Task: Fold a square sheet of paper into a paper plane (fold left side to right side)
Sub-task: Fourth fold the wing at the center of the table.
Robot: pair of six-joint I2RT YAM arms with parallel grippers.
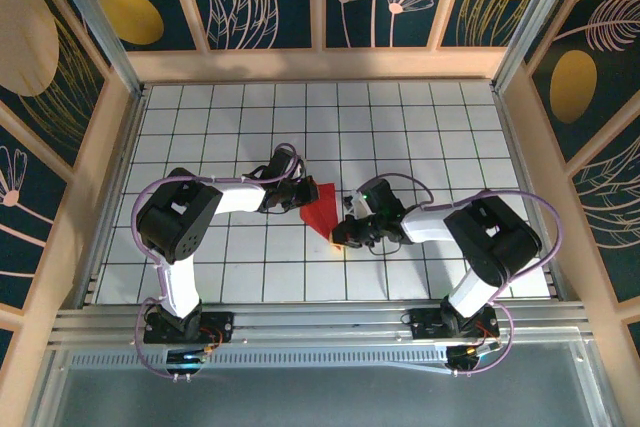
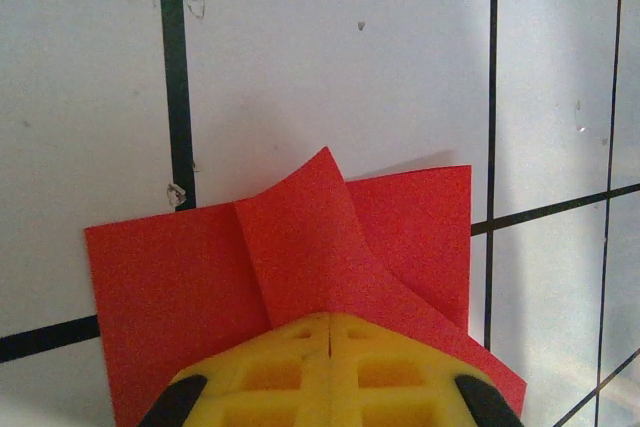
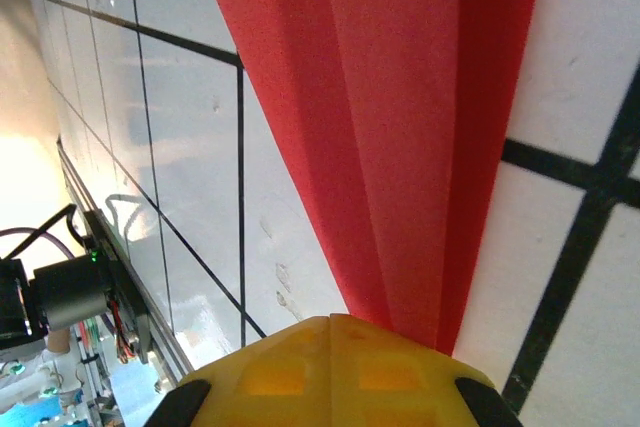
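The red paper (image 1: pixel 322 209) lies on the white gridded counter (image 1: pixel 420 127), about at the counter's middle and a little toward its near edge. It is partly folded, with a broad end toward the counter's far left and a narrow tip toward its near side.

The left pincer (image 1: pixel 293 195) sits just left of the counter's middle, at the paper's broad end. In the left wrist view its yellow fingers (image 2: pixel 270 372) are pressed together with no gap, and the pincer (image 2: pixel 328 332) has hold of the paper (image 2: pixel 180 287) where a raised flap curls up off the flat layer and runs in between the fingertips. The rest of that layer rests flat across a black grid line (image 2: pixel 178 77).

The right pincer (image 1: pixel 347 235) sits just right of the counter's middle and nearer its front edge, at the paper's narrow tip. In the right wrist view this pincer (image 3: pixel 330 332) is also fully closed – the creased paper (image 3: pixel 390 107) tapers down in long pleats and ends between its yellow fingers (image 3: pixel 270 377), pinched there.

Both arms bend inward from the counter's near edge.
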